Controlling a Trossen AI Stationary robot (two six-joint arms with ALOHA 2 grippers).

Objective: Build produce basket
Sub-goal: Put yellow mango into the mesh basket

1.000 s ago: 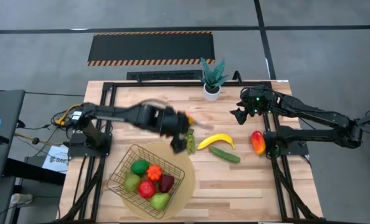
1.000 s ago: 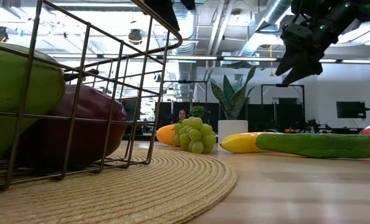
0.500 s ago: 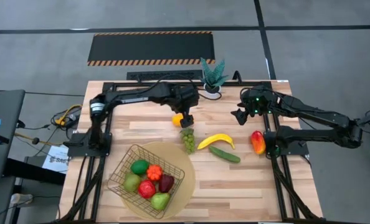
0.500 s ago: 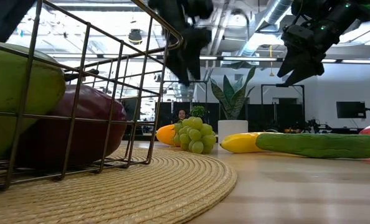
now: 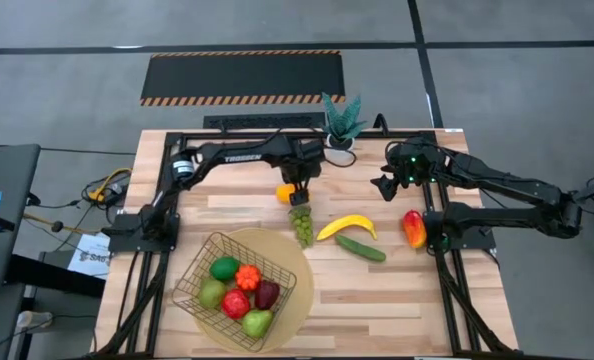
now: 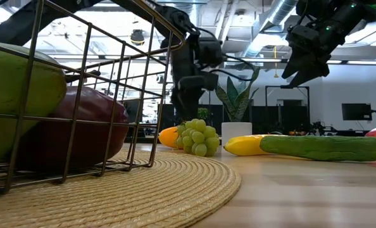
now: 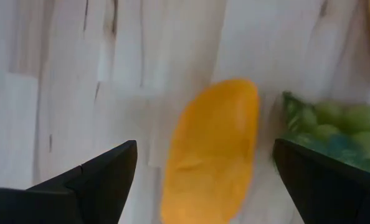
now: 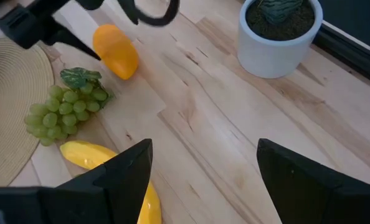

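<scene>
Left gripper [image 5: 299,188], upper centre of the high view: fingers [image 7: 104,180] spread wide, nothing held, poised directly over the orange fruit [image 5: 286,192], which lies between the fingertips in the left wrist view [image 7: 213,149]. Grapes [image 5: 303,225] just below that fruit in the high view, at the mat [image 5: 302,290] edge; also at the right edge of the left wrist view [image 7: 334,127].

Right gripper [image 5: 383,186], right of centre in the high view: fingers [image 8: 110,180] likewise wide apart, empty, raised above the table [image 5: 397,300]; in the low view at upper right [image 6: 295,69], well clear of the produce.

Banana [image 5: 347,226] and cucumber [image 5: 361,248] side by side at centre, between grapes and mango [image 5: 414,228]; mango at right, near the right arm's base. In the low view, banana [image 6: 242,145] partly behind the cucumber [image 6: 324,147].

Basket [image 5: 189,285] at lower left of the high view, resting on the round mat, well apart from both grippers. Inside: a green fruit [image 5: 224,268], a small orange one [image 5: 247,275], a red apple [image 5: 236,303], a dark red piece [image 5: 266,293], two pears [image 5: 257,322]. Basket wires [image 6: 80,95] filling the left of the low view.

Potted plant [image 5: 341,125] at the top edge of the table, just above the grippers in the frame.
</scene>
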